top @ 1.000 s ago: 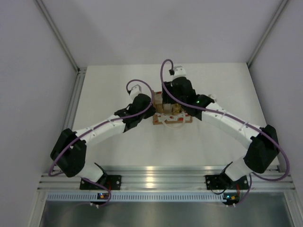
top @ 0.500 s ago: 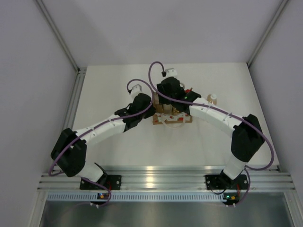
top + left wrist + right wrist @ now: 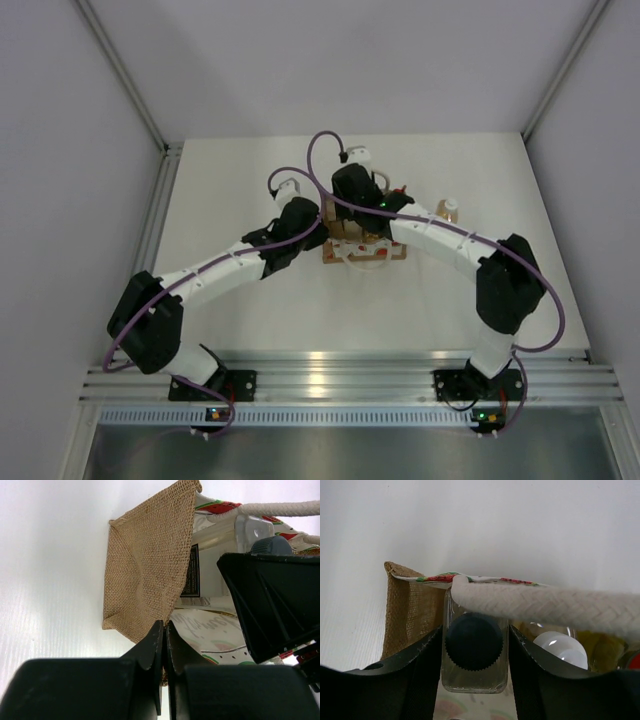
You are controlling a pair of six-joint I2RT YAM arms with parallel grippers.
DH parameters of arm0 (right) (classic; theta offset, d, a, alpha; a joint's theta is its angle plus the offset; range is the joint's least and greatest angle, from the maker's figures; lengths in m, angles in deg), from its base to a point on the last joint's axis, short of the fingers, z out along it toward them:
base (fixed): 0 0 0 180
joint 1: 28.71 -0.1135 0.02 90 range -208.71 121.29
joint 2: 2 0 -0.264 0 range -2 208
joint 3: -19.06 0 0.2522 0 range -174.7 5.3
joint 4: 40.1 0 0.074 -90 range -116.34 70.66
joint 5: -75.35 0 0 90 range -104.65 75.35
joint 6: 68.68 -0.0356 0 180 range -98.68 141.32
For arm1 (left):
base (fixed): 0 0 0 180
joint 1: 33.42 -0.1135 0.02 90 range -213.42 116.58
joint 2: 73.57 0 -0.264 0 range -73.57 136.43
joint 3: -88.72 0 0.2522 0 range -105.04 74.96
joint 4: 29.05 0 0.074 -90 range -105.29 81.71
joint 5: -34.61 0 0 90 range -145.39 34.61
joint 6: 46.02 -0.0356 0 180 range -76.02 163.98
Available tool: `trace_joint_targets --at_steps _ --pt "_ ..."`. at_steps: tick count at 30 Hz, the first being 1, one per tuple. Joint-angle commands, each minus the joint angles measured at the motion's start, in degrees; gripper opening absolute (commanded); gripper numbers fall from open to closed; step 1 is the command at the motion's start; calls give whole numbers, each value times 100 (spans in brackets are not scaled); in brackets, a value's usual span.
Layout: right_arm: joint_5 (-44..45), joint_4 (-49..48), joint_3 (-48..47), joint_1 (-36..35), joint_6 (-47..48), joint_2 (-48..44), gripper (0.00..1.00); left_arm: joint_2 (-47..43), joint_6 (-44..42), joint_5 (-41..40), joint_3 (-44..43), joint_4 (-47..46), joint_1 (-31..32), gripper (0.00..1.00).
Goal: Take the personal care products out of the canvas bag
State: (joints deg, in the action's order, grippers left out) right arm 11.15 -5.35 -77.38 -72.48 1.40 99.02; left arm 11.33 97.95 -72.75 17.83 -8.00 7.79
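Observation:
The canvas bag (image 3: 366,248) stands at mid-table, tan burlap with a white band with red marks and white rope handles (image 3: 545,605). My left gripper (image 3: 318,226) is shut on the bag's burlap side edge (image 3: 145,575). My right gripper (image 3: 361,220) is open over the bag's mouth. Its fingers (image 3: 427,665) stand on either side of the clear squarish bottle with a dark cap (image 3: 474,645). Inside the bag I also see a white cap (image 3: 559,649), the yellow bottle (image 3: 602,650) and a bit of its red cap (image 3: 633,661). One amber bottle with a white cap (image 3: 449,210) stands on the table right of the bag.
The white table (image 3: 250,300) is walled at left, right and back. An aluminium rail (image 3: 340,385) runs along the near edge. Purple cables loop over both wrists. In the left wrist view the right gripper's black body (image 3: 275,605) hangs close above the bag.
My right arm has swung left and its gripper now sits over the clear bottle in the bag. The amber bottle right of the bag came into view. The left arm has not moved.

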Motion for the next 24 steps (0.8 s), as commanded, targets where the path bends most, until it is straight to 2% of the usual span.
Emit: trace_joint_targets --at_steps 1,7,12,19,22,24 --pt "320 10 -205 -123 -222 278 47 62 -45 216 -62 194 10 0" --pt "285 10 -196 -123 -398 560 46 17 -71 181 -27 185 10 0" --pt "285 1 -144 -158 -477 525 51 9 -63 190 -18 203 10 0" --pt "303 1 23 -220 -530 411 52 35 -36 234 -18 194 10 0" --pt "303 -8 50 -237 -565 419 45 44 -27 234 -9 194 10 0" --pt "303 1 15 -237 -557 411 32 26 -27 234 -9 194 10 0"
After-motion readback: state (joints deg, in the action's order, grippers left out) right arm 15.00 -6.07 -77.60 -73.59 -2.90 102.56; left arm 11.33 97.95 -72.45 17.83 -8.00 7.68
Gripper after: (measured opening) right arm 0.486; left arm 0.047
